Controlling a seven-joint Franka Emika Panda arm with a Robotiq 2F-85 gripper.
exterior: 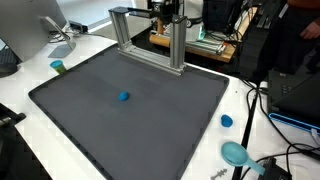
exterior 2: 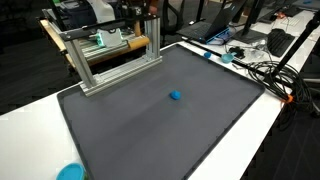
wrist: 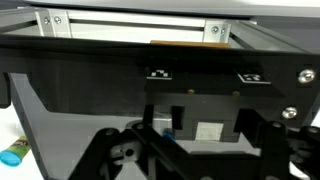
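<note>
The dark, cropped hand (wrist: pixel 190 150) by the frame (wrist: pixel 130 25) is open.

A silver aluminium-profile frame (exterior: pixel 180 45) (exterior 2: pixel 86 72) stands upright at the far edge of the dark mat (exterior: pixel 120 125) on the white worktop (exterior: pixel 35 62), its posts joined by a top bar

Small ball (exterior: pixel 124 97) on mat (exterior: pixel 170 110) near its middle, frame (exterior: pixel 179 45) at mat's far edge, cap (exterior: pixel 226 121) on table (exterior: pixel 20 95) beside mat.
</note>
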